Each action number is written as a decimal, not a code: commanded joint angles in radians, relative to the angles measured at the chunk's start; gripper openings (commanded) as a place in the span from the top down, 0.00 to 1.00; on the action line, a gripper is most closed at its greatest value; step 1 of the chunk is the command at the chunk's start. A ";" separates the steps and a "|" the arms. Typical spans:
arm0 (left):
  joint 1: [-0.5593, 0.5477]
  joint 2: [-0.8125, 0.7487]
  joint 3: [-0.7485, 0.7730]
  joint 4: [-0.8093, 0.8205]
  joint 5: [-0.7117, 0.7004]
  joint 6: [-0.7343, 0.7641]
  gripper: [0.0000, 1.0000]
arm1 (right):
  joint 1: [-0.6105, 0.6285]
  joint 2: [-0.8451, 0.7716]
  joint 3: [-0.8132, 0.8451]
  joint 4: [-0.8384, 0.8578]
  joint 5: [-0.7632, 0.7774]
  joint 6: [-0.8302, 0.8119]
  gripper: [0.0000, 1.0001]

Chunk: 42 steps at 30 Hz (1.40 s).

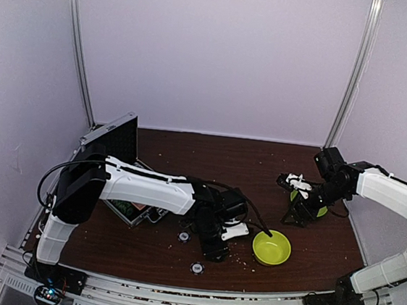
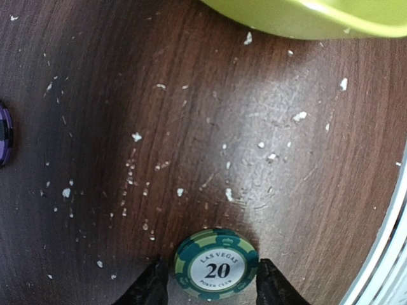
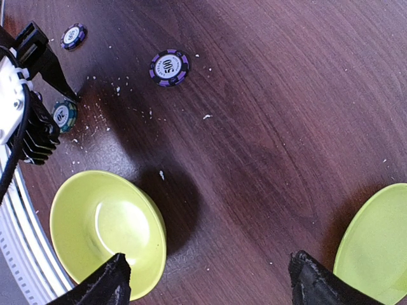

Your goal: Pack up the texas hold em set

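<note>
Found the left gripper (image 2: 212,284) down at the worktop (image 2: 203,127), jaws part open astride a green chip (image 2: 216,264) lying flat close to the near edge, right of the middle, just beside the lime-green bowl (image 2: 305,16). Saw the pads just beside the chip's rim on both sides; could not make out a firm pinch. Found the right gripper (image 3: 210,283) spread wide and empty, hanging above bare wood between the bowl and the lime-green plate (image 3: 378,244) toward the right edge. Placed the silver case (image 1: 121,140) at the left edge, lid up, well apart from the chip and half hidden behind the left arm.

Judged the pickup touchy: a thin disc, flat on wood. Feared riding over the rim on closing, or squirting it out sideways toward the bowl or off the near edge. Noted white crumbs (image 2: 137,136) scattered round it, likely to let it skid. Judged the long carry to the case risky on an edge-only hold.

Read "LAS VEGAS", "20" and "POKER CLUB" on the green chip. Read, less surely, "500" on a purple chip (image 3: 169,68); could not read the second purple chip (image 3: 74,36) nearer the near edge.
</note>
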 commanded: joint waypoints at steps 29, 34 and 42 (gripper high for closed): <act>-0.044 -0.143 -0.031 -0.018 -0.245 0.017 0.64 | -0.001 0.000 0.023 -0.012 0.007 -0.004 0.13; -0.032 -0.266 -0.091 -0.075 -0.383 -0.010 0.64 | -0.001 0.001 0.023 -0.013 0.005 -0.005 0.13; 0.028 -0.450 -0.322 -0.226 -0.576 -0.019 0.64 | -0.001 0.005 0.025 -0.015 -0.003 -0.007 0.13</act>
